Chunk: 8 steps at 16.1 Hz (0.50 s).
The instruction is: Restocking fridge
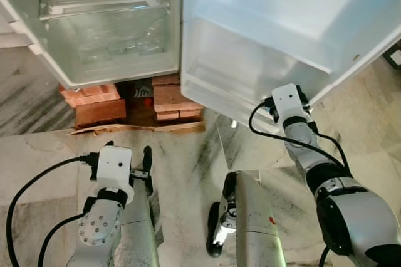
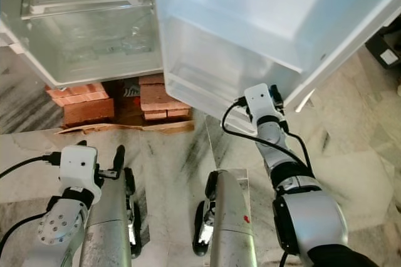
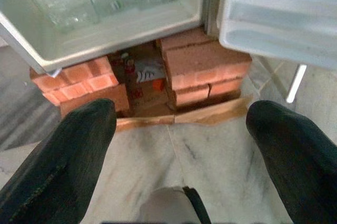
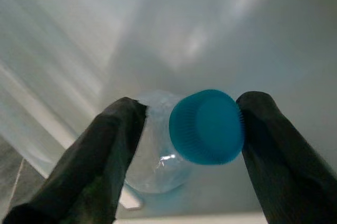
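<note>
A clear plastic water bottle (image 4: 158, 166) with a blue cap (image 4: 207, 125) stands against the white inside wall of the open fridge door (image 1: 282, 29). My right gripper (image 4: 189, 113) is open around the bottle, one black finger (image 4: 113, 145) at its shoulder and the other beside the cap. In the eye views my right arm (image 1: 294, 129) reaches up to the door's lowest shelf (image 1: 213, 85), and the gripper's white housing mostly hides the fingers and bottle. My left gripper (image 3: 181, 113) hangs low over the floor, open and empty, pointing at the fridge base.
The fridge body (image 1: 106, 41) is open, with a clear crisper drawer at the bottom. It rests on stacks of red bricks (image 1: 94, 101) and cardboard. Marble floor (image 1: 188, 154) lies in front. My own legs (image 1: 250, 217) show at the bottom.
</note>
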Motion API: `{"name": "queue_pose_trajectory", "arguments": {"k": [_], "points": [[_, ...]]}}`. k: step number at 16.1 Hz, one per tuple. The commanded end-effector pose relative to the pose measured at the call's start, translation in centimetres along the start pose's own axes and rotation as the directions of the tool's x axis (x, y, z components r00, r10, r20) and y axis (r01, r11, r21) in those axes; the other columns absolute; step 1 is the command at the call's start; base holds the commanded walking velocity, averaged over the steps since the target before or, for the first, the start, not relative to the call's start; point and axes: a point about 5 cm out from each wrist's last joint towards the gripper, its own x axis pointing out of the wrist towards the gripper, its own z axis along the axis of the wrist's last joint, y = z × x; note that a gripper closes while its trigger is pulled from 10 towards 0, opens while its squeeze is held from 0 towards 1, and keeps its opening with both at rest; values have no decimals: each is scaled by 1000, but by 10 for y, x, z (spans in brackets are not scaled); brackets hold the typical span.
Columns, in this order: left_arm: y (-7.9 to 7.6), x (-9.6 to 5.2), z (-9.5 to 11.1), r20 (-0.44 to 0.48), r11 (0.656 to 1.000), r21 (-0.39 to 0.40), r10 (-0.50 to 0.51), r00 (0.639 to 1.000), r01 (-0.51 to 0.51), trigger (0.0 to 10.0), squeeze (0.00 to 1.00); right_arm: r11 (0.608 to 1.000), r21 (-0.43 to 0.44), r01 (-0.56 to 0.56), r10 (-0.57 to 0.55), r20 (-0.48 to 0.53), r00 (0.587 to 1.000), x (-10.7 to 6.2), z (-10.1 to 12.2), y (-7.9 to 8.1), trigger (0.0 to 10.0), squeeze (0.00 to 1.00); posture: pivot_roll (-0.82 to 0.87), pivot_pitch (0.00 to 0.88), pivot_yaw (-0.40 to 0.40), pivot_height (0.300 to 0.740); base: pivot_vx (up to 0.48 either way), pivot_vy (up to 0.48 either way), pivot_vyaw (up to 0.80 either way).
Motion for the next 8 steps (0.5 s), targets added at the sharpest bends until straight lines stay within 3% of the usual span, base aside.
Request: {"name": "queue_pose_trajectory", "arguments": {"k": [1, 3, 5, 8], "points": [[0, -1, -8, -37, 1000, 5, 8, 999, -8, 10000, 0, 1000, -4, 26, -26, 4, 1000, 0, -3, -7, 10000, 1000, 205, 301, -99, 583, 0, 0, 0], [1, 0, -8, -35, 1000, 7, 13, 999, -13, 10000, 0, 999, 28, 36, -37, 50, 998, 2, 6, -11, 10000, 1000, 202, 292, -101, 583, 0, 0, 0], [4, 6, -8, -29, 1000, 6, 26, 999, -26, 10000, 0, 992, 122, 32, -51, 158, 986, 6, 26, -19, 10000, 1000, 188, 274, -105, 583, 0, 0, 0], [3, 11, -9, -28, 1000, 9, 28, 999, -28, 10000, 0, 971, 235, -46, -10, 233, 972, 5, 38, -17, 10000, 1000, 175, 249, -101, 583, 0, 0, 0]]}}
